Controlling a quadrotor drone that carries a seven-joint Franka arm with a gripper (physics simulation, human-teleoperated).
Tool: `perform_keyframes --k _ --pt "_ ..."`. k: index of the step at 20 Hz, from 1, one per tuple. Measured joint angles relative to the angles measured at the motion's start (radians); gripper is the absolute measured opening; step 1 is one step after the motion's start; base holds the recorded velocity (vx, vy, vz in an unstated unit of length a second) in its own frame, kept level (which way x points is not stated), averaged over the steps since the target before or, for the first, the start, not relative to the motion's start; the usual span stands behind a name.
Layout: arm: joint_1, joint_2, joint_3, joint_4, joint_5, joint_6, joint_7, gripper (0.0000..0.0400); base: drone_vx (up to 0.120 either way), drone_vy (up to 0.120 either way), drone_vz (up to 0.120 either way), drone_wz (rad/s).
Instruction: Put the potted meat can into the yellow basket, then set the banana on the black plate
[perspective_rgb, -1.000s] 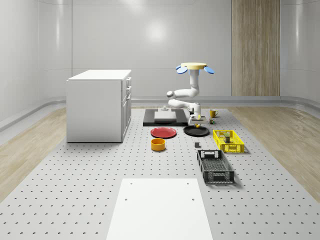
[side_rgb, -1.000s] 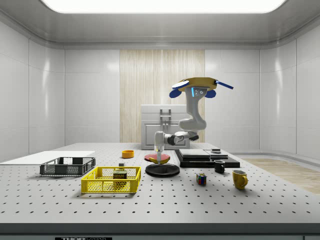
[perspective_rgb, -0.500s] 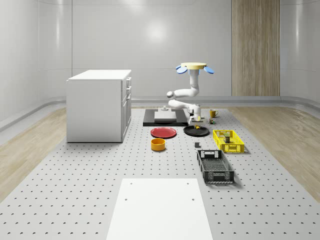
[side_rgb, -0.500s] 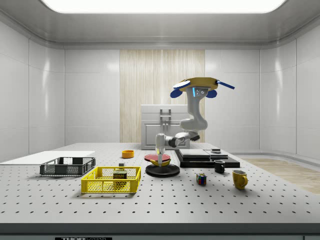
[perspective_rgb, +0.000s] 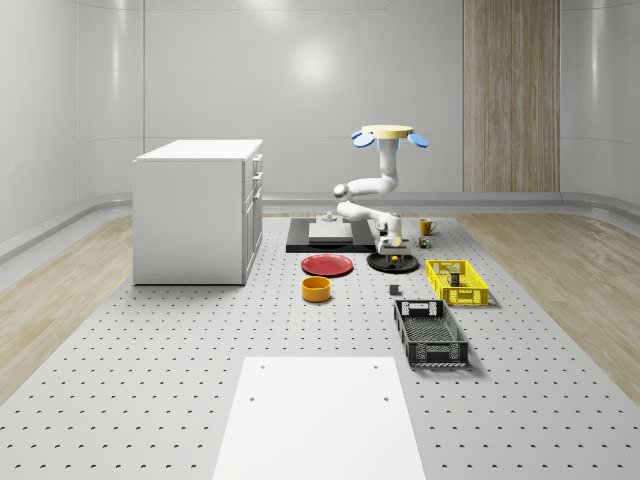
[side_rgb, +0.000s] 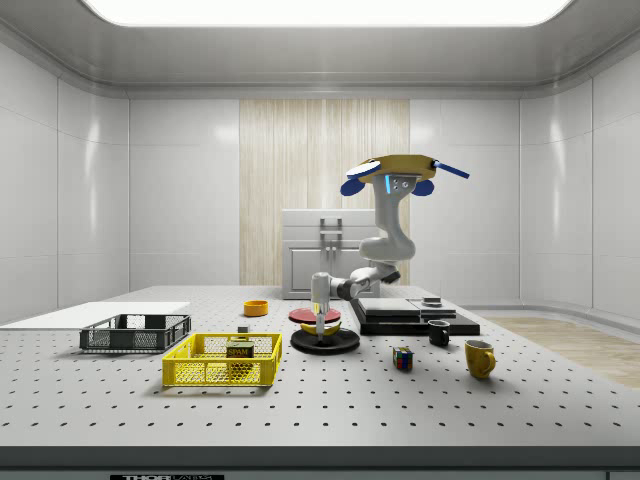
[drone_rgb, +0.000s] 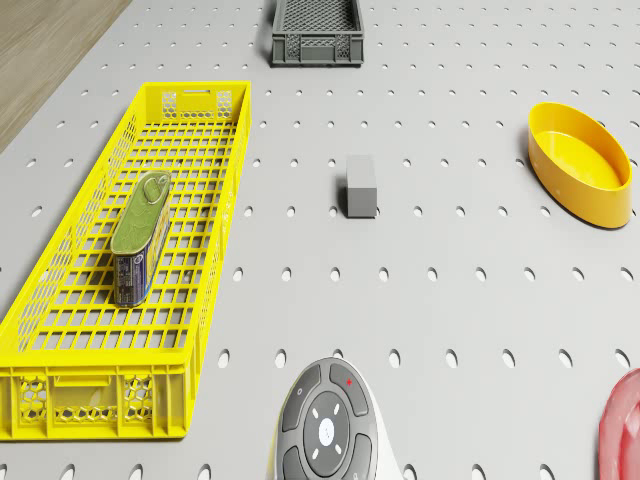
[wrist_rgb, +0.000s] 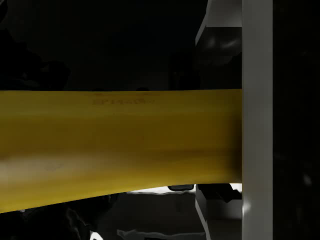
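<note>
The drone (perspective_rgb: 389, 133) hovers above the table's far end, behind the black plate (perspective_rgb: 375, 262), with its white arm bent down to the plate. In the side view the gripper (side_rgb: 318, 322) hangs just over the black plate (side_rgb: 325, 342) with the yellow banana (side_rgb: 322, 327) right under it. Whether the banana touches the plate cannot be made out. In the wrist view the banana (wrist_rgb: 120, 145) lies straight across, very close. The potted meat can (drone_rgb: 138, 235) lies inside the yellow basket (drone_rgb: 228, 215), to the whole-scene view's right of the plate.
A grey crate (perspective_rgb: 430, 332) stands nearer than the yellow basket (perspective_rgb: 457, 283). A small grey block (drone_rgb: 361, 186), an orange bowl (perspective_rgb: 316, 289) and a red plate (perspective_rgb: 327, 265) sit nearby. A white cabinet (perspective_rgb: 198, 210) stands left. A mug (side_rgb: 479, 357) and a cube (side_rgb: 402, 358) lie at the side view's right.
The arm has brought the gripper and banana down a little closer to the black plate. The drone keeps nearly the same place. The can has not moved in the basket.
</note>
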Motion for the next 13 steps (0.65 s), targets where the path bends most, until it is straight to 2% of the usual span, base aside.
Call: perform_keyframes --k 5,13 --pt "0.014 -0.002 0.042 -0.031 0.040 -0.030 -0.002 0.0385 0.000 0.000 0.000 0.000" --pt "0.031 -0.005 0.119 -0.077 0.112 -0.075 0.002 0.0398 0.000 0.000 0.000 0.000"
